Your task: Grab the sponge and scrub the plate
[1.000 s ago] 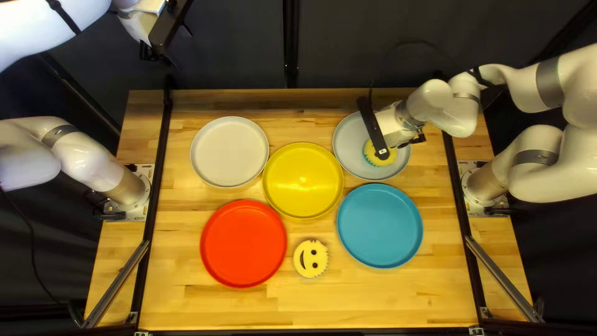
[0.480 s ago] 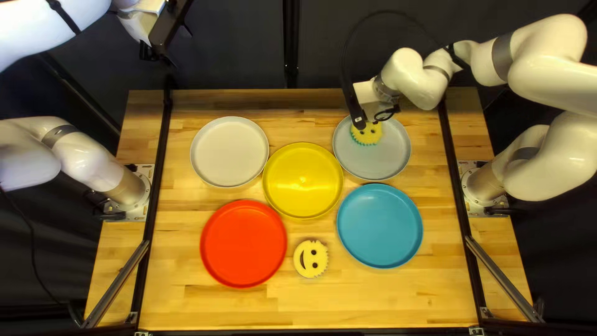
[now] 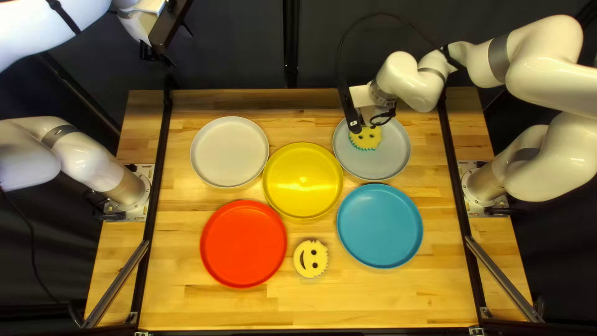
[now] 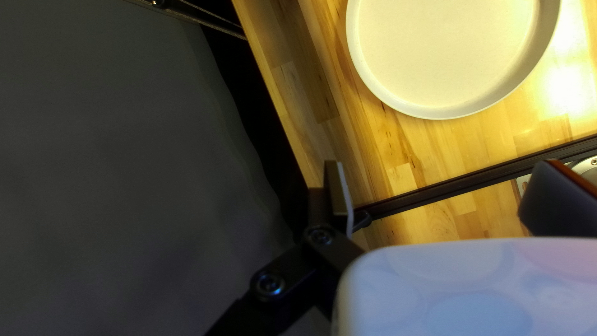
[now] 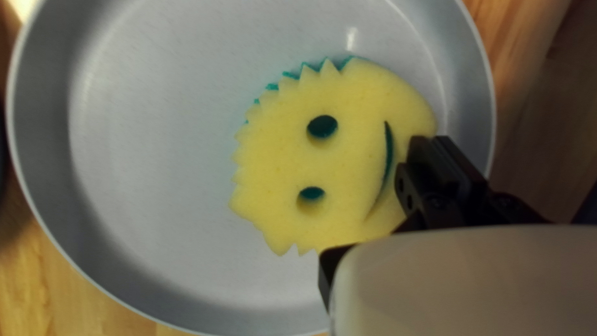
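Pinched green-backed yellow smiley sponge (image 3: 365,140) by edge with right gripper (image 3: 356,126), at 11 o'clock on grey plate (image 3: 388,162). Held left gripper (image 3: 165,36) spread wide, off table (image 3: 140,112) toward 11 o'clock.

Scanning plates, table, arms, curtain right across frame, upper left to lower right: no readable text here, folks! No legible label, brand, number or sign showing anywhere.

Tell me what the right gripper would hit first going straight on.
The right gripper would most likely meet the sponge, with the grey plate behind it. There is no gap before the sponge: the gripper is already holding it.
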Robot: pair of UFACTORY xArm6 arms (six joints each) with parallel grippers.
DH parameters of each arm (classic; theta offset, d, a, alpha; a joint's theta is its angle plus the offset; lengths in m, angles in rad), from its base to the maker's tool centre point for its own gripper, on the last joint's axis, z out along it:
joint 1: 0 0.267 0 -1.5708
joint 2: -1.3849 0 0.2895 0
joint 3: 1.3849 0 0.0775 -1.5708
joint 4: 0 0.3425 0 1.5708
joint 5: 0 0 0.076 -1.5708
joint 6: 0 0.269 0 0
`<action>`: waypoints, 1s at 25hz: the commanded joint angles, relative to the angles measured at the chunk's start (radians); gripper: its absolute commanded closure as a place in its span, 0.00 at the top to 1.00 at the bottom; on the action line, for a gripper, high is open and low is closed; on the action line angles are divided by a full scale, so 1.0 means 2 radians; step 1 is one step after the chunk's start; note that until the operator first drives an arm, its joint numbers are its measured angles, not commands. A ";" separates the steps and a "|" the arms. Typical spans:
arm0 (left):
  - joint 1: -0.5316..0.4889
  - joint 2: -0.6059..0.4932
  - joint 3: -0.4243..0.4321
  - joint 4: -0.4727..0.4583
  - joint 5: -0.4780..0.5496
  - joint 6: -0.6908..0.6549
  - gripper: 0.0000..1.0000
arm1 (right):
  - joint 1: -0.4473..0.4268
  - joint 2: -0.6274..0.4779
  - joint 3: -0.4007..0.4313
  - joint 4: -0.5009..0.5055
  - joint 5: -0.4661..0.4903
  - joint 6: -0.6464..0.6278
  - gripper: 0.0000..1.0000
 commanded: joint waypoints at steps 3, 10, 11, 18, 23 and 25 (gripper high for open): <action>0.000 0.000 0.000 0.000 0.000 0.000 1.00 | 0.007 0.004 -0.002 -0.009 -0.005 0.008 0.00; 0.000 0.000 0.000 0.000 0.000 0.000 1.00 | -0.039 0.025 -0.023 0.021 -0.010 -0.054 0.00; 0.000 0.000 0.000 0.000 0.000 0.000 1.00 | -0.044 0.025 -0.024 0.026 -0.010 -0.061 0.00; 0.000 0.000 0.000 0.000 0.000 0.000 1.00 | -0.057 0.020 -0.025 0.040 -0.004 -0.075 0.00; 0.000 0.000 0.000 0.000 0.000 0.000 1.00 | -0.023 0.010 -0.009 0.021 -0.013 -0.034 0.00; 0.000 0.000 0.000 0.000 0.000 0.000 1.00 | -0.006 0.005 -0.001 0.010 -0.017 -0.015 0.00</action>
